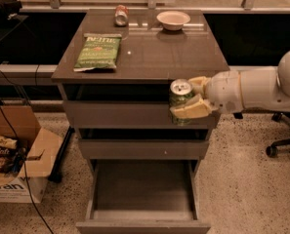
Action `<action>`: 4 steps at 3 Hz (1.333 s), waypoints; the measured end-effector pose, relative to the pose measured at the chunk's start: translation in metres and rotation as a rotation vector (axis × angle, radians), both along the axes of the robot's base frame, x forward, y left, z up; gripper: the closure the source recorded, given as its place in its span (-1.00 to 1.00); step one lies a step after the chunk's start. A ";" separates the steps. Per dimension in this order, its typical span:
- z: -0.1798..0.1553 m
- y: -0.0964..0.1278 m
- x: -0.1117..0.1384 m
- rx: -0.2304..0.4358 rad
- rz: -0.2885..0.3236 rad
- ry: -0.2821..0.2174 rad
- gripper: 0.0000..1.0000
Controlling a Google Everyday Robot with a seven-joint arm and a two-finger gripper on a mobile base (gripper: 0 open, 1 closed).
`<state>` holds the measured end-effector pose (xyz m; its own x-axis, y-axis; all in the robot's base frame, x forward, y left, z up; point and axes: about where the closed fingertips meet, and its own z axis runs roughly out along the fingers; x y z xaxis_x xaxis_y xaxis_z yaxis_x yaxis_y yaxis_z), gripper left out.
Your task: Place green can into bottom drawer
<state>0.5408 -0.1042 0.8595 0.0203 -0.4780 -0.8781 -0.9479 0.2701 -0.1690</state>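
Green can (179,100) was one of two cans in view, and it was held upright in the air, off the cabinet top (149,57) and in front of the top drawer front (125,114), toward its right end. Its silver top faced up. The other can, a reddish-silver one (121,15), lay on its side at the back of the cabinet top, well apart from the first. One flat green chip bag (98,51) lay on the left part of that top, and one pale bowl (173,19) stood at the back right, near the lying can.

The cabinet had three drawers. The top one and the middle drawer (143,149) sat nearly closed, while the bottom drawer (143,186) was pulled out, its box interior bare and below the held can.

One white arm (254,89) reached in from the right edge, lying almost level, with its rounded wrist just right of the can. The gripper (184,97) pointed left and was clamped on the green can, one cream finger (197,83) behind it near the rim and the other across its lower front.

On the floor to the left stood one open cardboard box (18,156) with packets inside, and a chair base (282,144) showed at the right.
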 end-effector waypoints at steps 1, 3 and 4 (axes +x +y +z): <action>-0.060 0.002 -0.001 0.069 -0.021 0.037 1.00; -0.093 0.012 -0.004 0.084 -0.018 0.080 1.00; -0.145 0.021 -0.011 0.128 -0.032 0.116 1.00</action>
